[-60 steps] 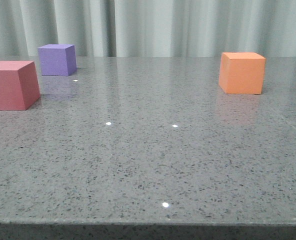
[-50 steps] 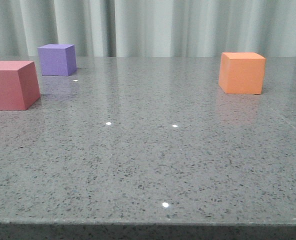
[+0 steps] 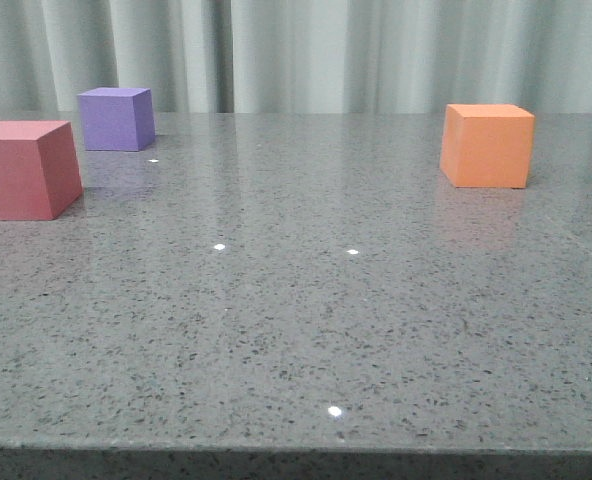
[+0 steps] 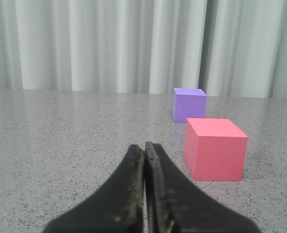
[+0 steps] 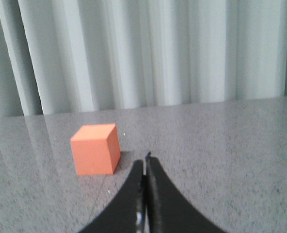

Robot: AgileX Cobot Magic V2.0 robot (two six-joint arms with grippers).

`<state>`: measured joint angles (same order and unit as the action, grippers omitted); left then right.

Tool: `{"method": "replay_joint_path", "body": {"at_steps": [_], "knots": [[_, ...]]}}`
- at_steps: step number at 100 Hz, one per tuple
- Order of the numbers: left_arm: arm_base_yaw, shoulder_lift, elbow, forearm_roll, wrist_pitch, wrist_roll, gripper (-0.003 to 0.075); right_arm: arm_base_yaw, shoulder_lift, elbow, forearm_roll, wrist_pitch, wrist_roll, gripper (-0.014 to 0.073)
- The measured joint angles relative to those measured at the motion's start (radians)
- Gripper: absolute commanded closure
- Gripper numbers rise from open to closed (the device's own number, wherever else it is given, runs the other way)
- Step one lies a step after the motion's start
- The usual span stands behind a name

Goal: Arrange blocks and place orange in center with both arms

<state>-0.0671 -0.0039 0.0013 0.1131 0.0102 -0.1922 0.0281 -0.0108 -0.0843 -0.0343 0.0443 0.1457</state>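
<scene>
In the front view the red-pink cube point(image 3: 24, 168) stands at the left edge, the purple cube point(image 3: 116, 118) behind it, and the orange cube point(image 3: 486, 146) far right. No gripper shows there. In the left wrist view my left gripper point(image 4: 144, 145) is shut and empty, with the red-pink cube point(image 4: 215, 149) ahead to one side and the purple cube point(image 4: 189, 104) beyond it. In the right wrist view my right gripper point(image 5: 146, 160) is shut and empty, with the orange cube point(image 5: 95, 148) close ahead to the other side, apart from the tips.
The cubes stand on a grey speckled stone tabletop point(image 3: 306, 300) whose front edge runs along the bottom of the front view. A pale pleated curtain point(image 3: 306, 50) hangs behind the table.
The whole front view has shifted a few pixels to the right; the cubes keep their places relative to each other.
</scene>
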Motion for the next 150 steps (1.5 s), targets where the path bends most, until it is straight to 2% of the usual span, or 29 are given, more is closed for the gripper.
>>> {"method": "replay_joint_path", "body": {"at_steps": [14, 39, 63, 70, 74, 79, 89, 97, 108, 130, 150], "knots": [[0.000, 0.000, 0.000, 0.000, 0.000, 0.000, 0.0741, 0.000, 0.085, -0.157, 0.000, 0.135, 0.000, 0.0662], [0.000, 0.000, 0.000, 0.000, 0.000, 0.000, 0.0741, 0.000, 0.436, -0.448, 0.016, 0.369, 0.000, 0.0662], [0.000, 0.000, 0.000, 0.000, 0.000, 0.000, 0.0741, 0.000, 0.763, -0.639, 0.026, 0.471, 0.000, 0.0642], [0.000, 0.000, 0.000, 0.000, 0.000, 0.000, 0.0741, 0.000, 0.833, -0.660, 0.034, 0.475, 0.000, 0.0566], [0.000, 0.000, 0.000, 0.000, 0.000, 0.000, 0.0741, 0.000, 0.869, -0.664, 0.034, 0.477, 0.000, 0.0487], [0.000, 0.000, 0.000, 0.000, 0.000, 0.000, 0.0741, 0.000, 0.904, -0.666, 0.047, 0.478, 0.000, 0.0368], [0.000, 0.000, 0.000, 0.000, 0.000, 0.000, 0.0741, 0.000, 0.953, -0.666, 0.056, 0.485, 0.000, 0.0075], [0.000, 0.000, 0.000, 0.000, 0.000, 0.000, 0.0741, 0.000, 0.969, -0.666, 0.058, 0.488, 0.000, -0.0078], [0.000, 0.000, 0.000, 0.000, 0.000, 0.000, 0.0741, 0.000, 0.974, -0.666, 0.060, 0.489, 0.000, -0.0040], [0.000, 0.000, 0.000, 0.000, 0.000, 0.000, 0.0741, 0.002, 0.974, -0.675, 0.109, 0.485, 0.000, -0.0039], [0.000, 0.000, 0.000, 0.000, 0.000, 0.000, 0.0741, 0.085, 1.048, -0.769, 0.119, 0.483, 0.000, -0.0039]]}}
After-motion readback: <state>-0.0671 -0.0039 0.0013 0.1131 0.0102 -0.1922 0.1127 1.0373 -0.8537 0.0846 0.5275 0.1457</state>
